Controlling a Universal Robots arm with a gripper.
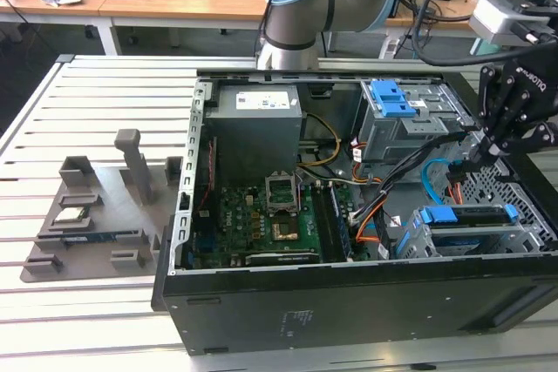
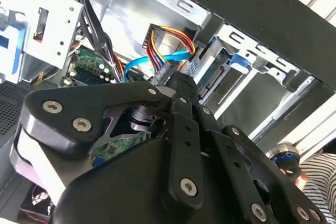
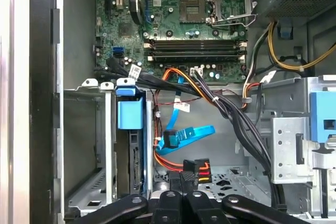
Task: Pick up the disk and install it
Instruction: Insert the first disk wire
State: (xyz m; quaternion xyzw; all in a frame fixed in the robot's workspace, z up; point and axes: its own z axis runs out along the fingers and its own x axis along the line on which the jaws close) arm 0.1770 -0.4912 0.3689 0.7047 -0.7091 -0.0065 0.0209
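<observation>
Black linkage of the pincer (image 2: 178,90) crowds the second wrist view, its finger bars drawn together on the black power connector (image 3: 195,170) w/ red-yellow-orange leads, low inside the open PC case (image 1: 349,302). First wrist view shows the same fingers (image 3: 178,203) closed in tight around that plug. In the exterior view the pincer (image 1: 471,158) hangs over the case's far end at the exterior view's right, beside the upper grey drive bay w/ its blue latch (image 1: 390,98). Disk (image 1: 462,217) in its blue frame sits already slotted in the lower drive cage, near the front corner of the case; in the first wrist view it stands edge-on (image 3: 129,145) in the cage, blue tab up, just beside the blue SATA cable (image 3: 189,136). Motherboard (image 3: 194,19) w/ RAM sticks lies beyond. Grey fixture tray (image 1: 96,215) sits on the slatted desk (image 1: 52,111), right beside the case.
</observation>
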